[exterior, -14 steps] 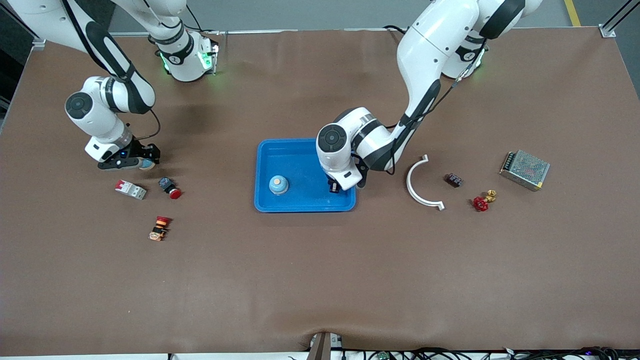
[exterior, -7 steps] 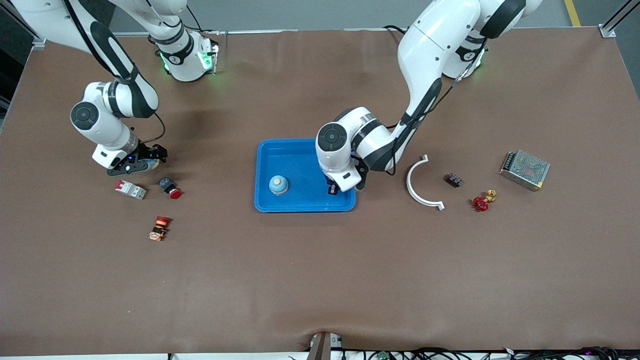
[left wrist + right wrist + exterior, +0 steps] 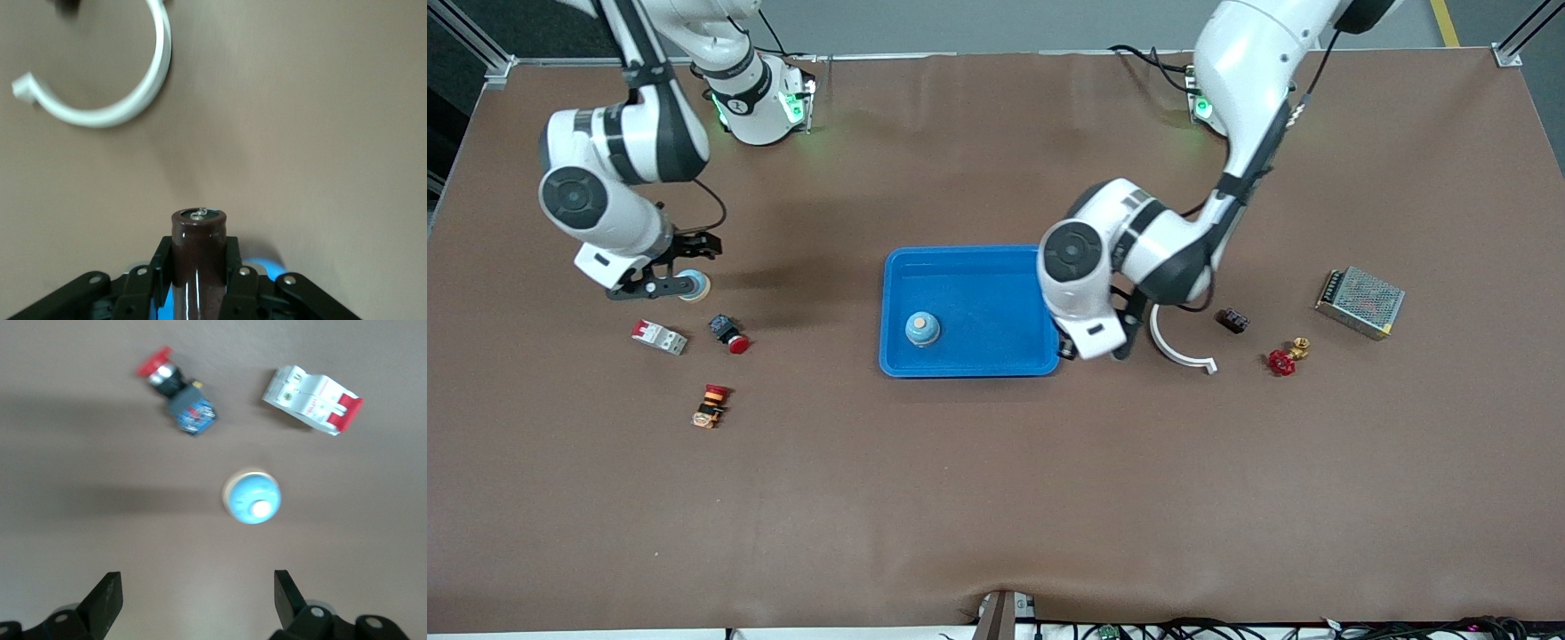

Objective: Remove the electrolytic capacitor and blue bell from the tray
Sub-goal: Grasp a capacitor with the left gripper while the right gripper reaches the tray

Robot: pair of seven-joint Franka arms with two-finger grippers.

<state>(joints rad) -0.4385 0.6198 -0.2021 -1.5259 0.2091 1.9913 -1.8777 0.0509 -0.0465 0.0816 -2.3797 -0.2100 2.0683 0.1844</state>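
My left gripper is shut on a dark brown capacitor, held level in the air over the edge of the blue tray at the left arm's end. One blue bell stands in the tray. A second blue bell sits on the table toward the right arm's end; it also shows in the right wrist view. My right gripper is open and empty above the table beside that bell; its fingers do not touch it.
Near the second bell lie a white and red circuit breaker, a red push button and an orange and red button. Toward the left arm's end lie a white curved piece, a dark relay, a red valve and a metal box.
My left gripper has carried the capacitor from over the tray's inside out to its edge at the left arm's end. My right arm has risen, and the bell under it now shows.
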